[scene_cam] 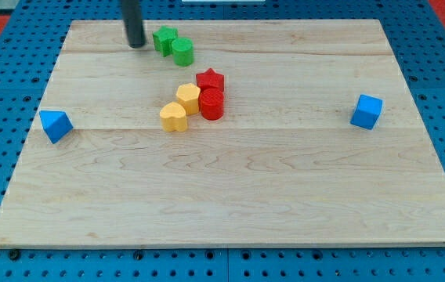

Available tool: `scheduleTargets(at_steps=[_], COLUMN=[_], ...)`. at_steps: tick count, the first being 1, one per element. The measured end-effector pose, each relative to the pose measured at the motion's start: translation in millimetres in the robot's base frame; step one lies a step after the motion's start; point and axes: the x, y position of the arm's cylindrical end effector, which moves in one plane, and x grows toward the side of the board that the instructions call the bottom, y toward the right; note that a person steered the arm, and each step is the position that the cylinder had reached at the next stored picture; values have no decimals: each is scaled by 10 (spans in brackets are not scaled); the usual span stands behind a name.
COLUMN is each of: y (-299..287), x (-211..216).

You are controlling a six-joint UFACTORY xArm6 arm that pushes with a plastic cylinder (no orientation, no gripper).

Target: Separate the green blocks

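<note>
Camera view, the only one supplied: my tip [135, 45] stood on the wooden desk [230, 204] near the view's top edge, just to the view's left of the green star-like block [164, 39], with a narrow gap and no contact evident. The green cylinder [182, 52] lay immediately beyond that block, to the tip's right and slightly toward the view's bottom; the two green blocks appeared to touch. No pincer was fitted, so a released or clenched state could not be told; the rod held nothing. Further from the tip, toward the view's bottom right, sat a tight cluster: red star [210, 80], red cylinder [211, 103], yellow hexagonal block [188, 97] and yellow heart-like block [173, 117]. A blue triangular block [55, 125] lay well off to the tip's lower left, and a blue cube [367, 111] far to its right. In my judgement, a straight push rightward from this position would drive both green blocks together; the tip would do better entering the seam between them, or pushing one block only, directed away from the red cluster. The rod's upper part was cut off by the frame, and the exact shape of the nearer green block was hard to make out.
</note>
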Motion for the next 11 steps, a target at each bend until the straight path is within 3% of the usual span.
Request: scheduleTargets(at_steps=[1,2,4,5,6,7,8,9,10,11], y=[456,911,1061,1837,2117,1987,2747,3506,3368,2751], x=[-224,448,750,845,706,634,1191,1361,724,-160])
